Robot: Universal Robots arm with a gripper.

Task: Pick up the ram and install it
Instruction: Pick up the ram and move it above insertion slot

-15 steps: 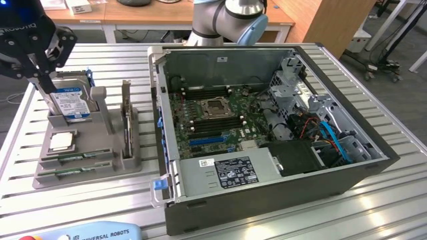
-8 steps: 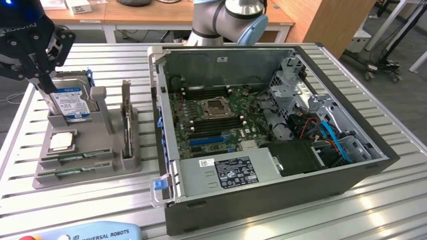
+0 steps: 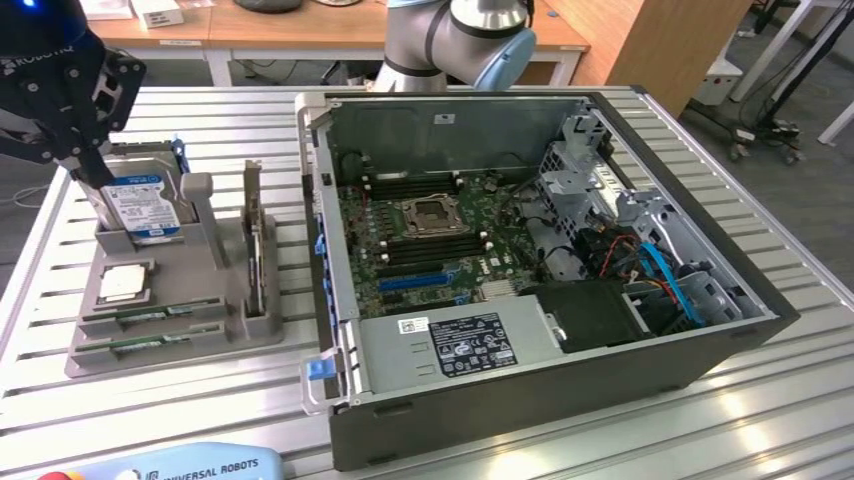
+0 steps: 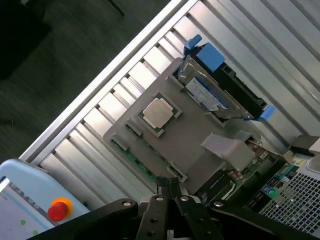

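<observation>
The gripper [image 3: 94, 178] hangs over the ram end of the grey holder [image 3: 187, 280] on the slatted tabletop [image 3: 787, 420], its fingers [image 4: 164, 191] pressed together on nothing. The ram [image 3: 151, 316] stands on its long edge in a slot at that end of the holder, the end toward the bottom of the exterior view, with a second stick [image 3: 144, 344] just beside it and the processor [image 3: 123, 283] between it and the hard drive. Its long axis runs across the holder, roughly along the exterior view's left–right. From the fingers the ram lies below. The open computer case [image 3: 534, 380] stands just beside the holder, on the exterior view's right.
</observation>
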